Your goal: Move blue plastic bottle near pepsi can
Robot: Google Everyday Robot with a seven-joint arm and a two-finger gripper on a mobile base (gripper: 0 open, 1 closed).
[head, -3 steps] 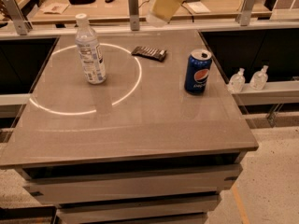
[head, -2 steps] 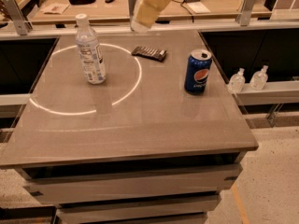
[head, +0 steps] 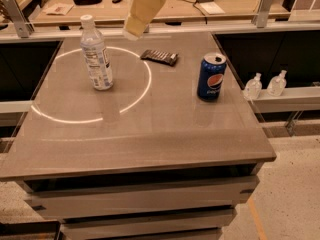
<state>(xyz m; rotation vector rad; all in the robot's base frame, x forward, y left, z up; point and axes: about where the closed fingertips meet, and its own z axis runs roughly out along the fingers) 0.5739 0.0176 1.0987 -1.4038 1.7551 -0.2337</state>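
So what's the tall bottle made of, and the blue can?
The blue plastic bottle looks like clear, glossy plastic: you can see through its upper part. The pepsi can seems to be metal, with a shiny silver top and smooth printed sides. The gripper hangs above the far edge of the table, right of the bottle, touching neither.

Blue plastic bottle point(head: 96, 54) stands on table point(head: 150, 134), upper left of frame. Pepsi can point(head: 211, 77) stands right of centre, well apart from it. Wrapper point(head: 159, 57) lies between them, further back. Gripper point(head: 135, 31) hangs at top of frame, between bottle and wrapper. Two pump bottles point(head: 253, 86) sit on a ledge beyond the table's right edge.
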